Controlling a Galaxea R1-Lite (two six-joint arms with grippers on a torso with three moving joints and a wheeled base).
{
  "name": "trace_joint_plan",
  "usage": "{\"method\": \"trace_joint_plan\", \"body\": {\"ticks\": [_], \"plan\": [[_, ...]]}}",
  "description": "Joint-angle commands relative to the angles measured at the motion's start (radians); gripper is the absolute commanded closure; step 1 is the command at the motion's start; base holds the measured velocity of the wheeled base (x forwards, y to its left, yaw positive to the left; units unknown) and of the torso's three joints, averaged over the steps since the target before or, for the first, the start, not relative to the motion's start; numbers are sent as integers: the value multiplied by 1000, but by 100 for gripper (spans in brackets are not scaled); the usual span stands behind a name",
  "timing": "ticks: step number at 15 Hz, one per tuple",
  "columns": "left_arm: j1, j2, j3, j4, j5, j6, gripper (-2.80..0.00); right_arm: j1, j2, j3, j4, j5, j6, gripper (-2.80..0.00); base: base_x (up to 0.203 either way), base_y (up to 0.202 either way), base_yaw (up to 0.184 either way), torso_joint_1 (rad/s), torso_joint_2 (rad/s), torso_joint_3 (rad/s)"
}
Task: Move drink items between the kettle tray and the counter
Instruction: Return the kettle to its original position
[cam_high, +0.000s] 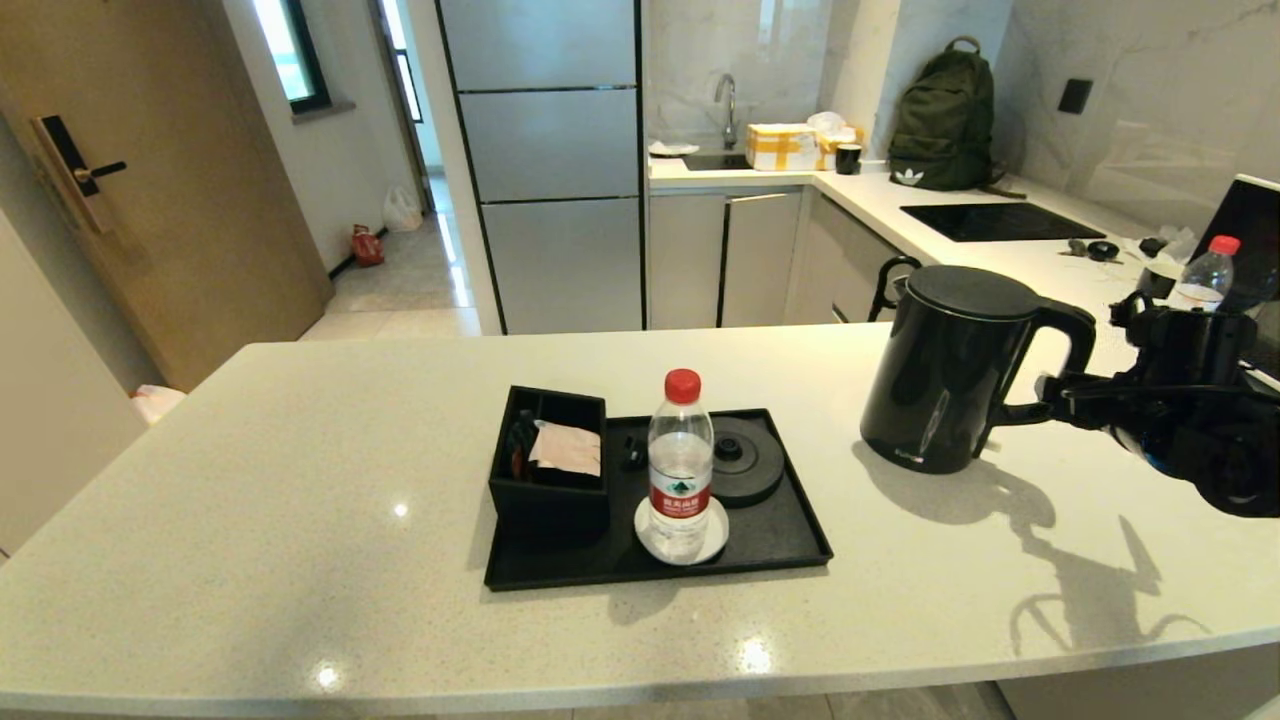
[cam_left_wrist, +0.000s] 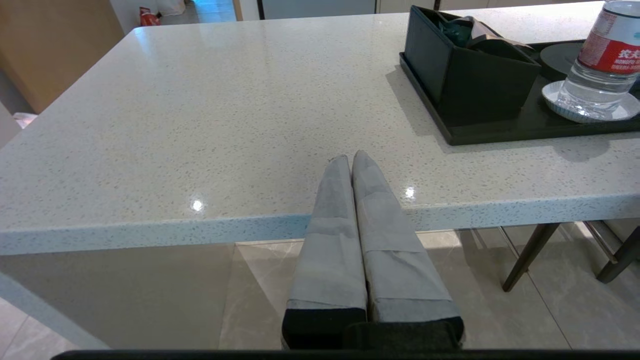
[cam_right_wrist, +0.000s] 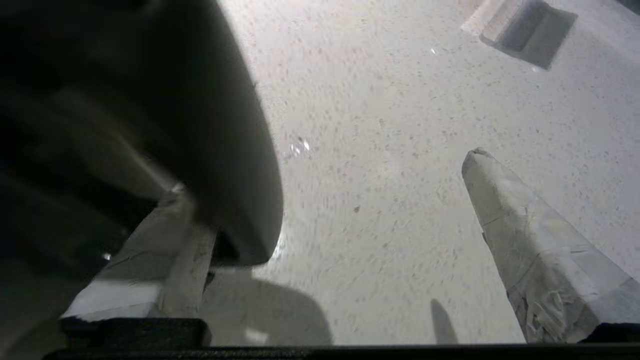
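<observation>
The black kettle (cam_high: 950, 365) stands on the cream counter (cam_high: 300, 480), to the right of the black tray (cam_high: 790, 540). My right gripper (cam_high: 1050, 395) is at the kettle's loop handle and is open. In the right wrist view its fingers (cam_right_wrist: 500, 200) are wide apart, with the kettle (cam_right_wrist: 150, 100) against one of them. The red-capped water bottle (cam_high: 680, 460) stands on the white coaster (cam_high: 648, 532) in the tray, beside the bare kettle base (cam_high: 745, 460) and the sachet box (cam_high: 550, 470). My left gripper (cam_left_wrist: 351, 156) is shut and empty at the counter's front edge.
A second red-capped bottle (cam_high: 1205, 272) and a dark screen (cam_high: 1250, 220) are behind my right arm. On the back counter are a hob (cam_high: 1000, 220) and a green backpack (cam_high: 945, 115). Chair legs (cam_left_wrist: 530, 255) stand under the counter.
</observation>
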Motion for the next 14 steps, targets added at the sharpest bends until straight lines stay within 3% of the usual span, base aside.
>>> {"method": "trace_joint_plan", "body": {"ticks": [1, 12, 13, 14], "plan": [[0, 1, 0, 0, 0, -1, 0, -18, 67, -18, -45, 23, -23, -280, 0, 0, 0, 0, 0, 0], [0, 1, 0, 0, 0, -1, 0, -41, 182, -145, -66, 92, -38, -280, 0, 0, 0, 0, 0, 0], [0, 1, 0, 0, 0, -1, 0, -43, 182, -146, -66, 98, -38, 0, 0, 0, 0, 0, 0, 0], [0, 1, 0, 0, 0, -1, 0, -48, 186, -154, -66, 127, -38, 0, 0, 0, 0, 0, 0, 0]]}}
